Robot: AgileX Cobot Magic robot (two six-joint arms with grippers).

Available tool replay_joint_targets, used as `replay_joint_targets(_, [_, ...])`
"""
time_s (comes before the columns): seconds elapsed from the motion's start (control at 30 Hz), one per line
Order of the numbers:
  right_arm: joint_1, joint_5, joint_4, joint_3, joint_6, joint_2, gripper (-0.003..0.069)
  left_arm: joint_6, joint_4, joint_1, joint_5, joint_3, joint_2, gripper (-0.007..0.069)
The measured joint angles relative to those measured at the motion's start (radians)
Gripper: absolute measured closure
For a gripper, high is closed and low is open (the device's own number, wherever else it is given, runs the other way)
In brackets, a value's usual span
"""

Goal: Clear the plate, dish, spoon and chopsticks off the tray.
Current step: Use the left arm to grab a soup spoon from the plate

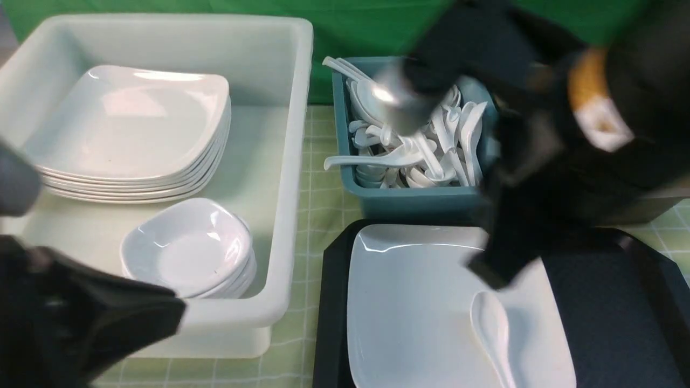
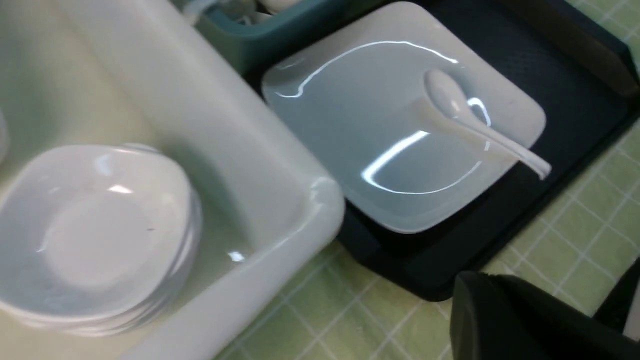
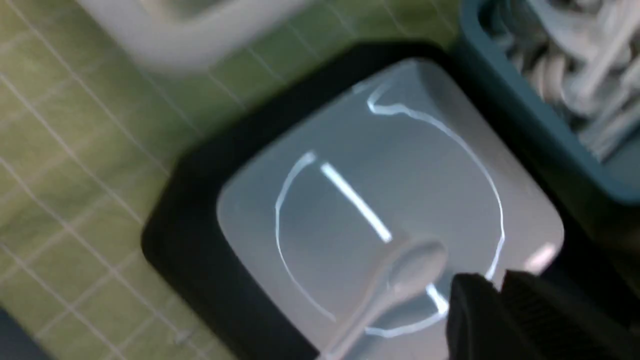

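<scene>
A dish-sorting station is shown, its wider setting hard to tell. A worktop [image 1: 294, 328] is covered with a green checked cloth, and a plain green cloth [image 1: 323, 32] is hung behind it. Stacked white plates [image 1: 129, 124] are held in a pale tub [image 1: 259, 161] on the left; white spoons [image 1: 447, 129] are gathered in a blue-grey bin [image 1: 409, 202] at the far side.

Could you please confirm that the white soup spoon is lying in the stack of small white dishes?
Not quite: the white soup spoon lies on the large white plate on the black tray, as the left wrist view shows.
</scene>
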Motion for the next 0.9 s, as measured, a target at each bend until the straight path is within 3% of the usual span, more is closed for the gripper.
replay_joint_targets(0.1, [-0.099, -0.002, -0.004, 0.274, 0.073, -0.248, 0.0556, 0.022, -0.029, 0.000, -0.085, -0.009, 0.230, 0.0603])
replay_joint_targets(0.33, [-0.161, -0.008, -0.019, 0.486, 0.118, -0.576, 0.0554, 0.018, -0.119, -0.074, -0.159, -0.161, 0.681, 0.0603])
replay_joint_targets(0.43, [-0.163, -0.005, -0.032, 0.512, 0.113, -0.663, 0.0550, -0.059, -0.101, -0.155, -0.169, -0.270, 0.815, 0.0603])
replay_joint_targets(0.47, [-0.164, -0.004, -0.040, 0.515, 0.094, -0.711, 0.0547, -0.147, -0.082, -0.221, -0.162, -0.369, 0.920, 0.0603])
replay_joint_targets(0.63, [-0.164, -0.004, -0.045, 0.519, 0.014, -0.772, 0.0538, -0.312, -0.079, -0.292, -0.088, -0.583, 1.114, 0.0578])
replay_joint_targets(0.83, [-0.135, 0.000, -0.046, 0.519, -0.034, -0.791, 0.0527, -0.398, -0.091, -0.296, 0.068, -0.807, 1.289, 0.0404])
replay_joint_targets(0.9, [-0.096, 0.000, -0.047, 0.519, -0.047, -0.796, 0.0518, -0.442, -0.064, -0.296, 0.151, -0.890, 1.356, 0.0286])
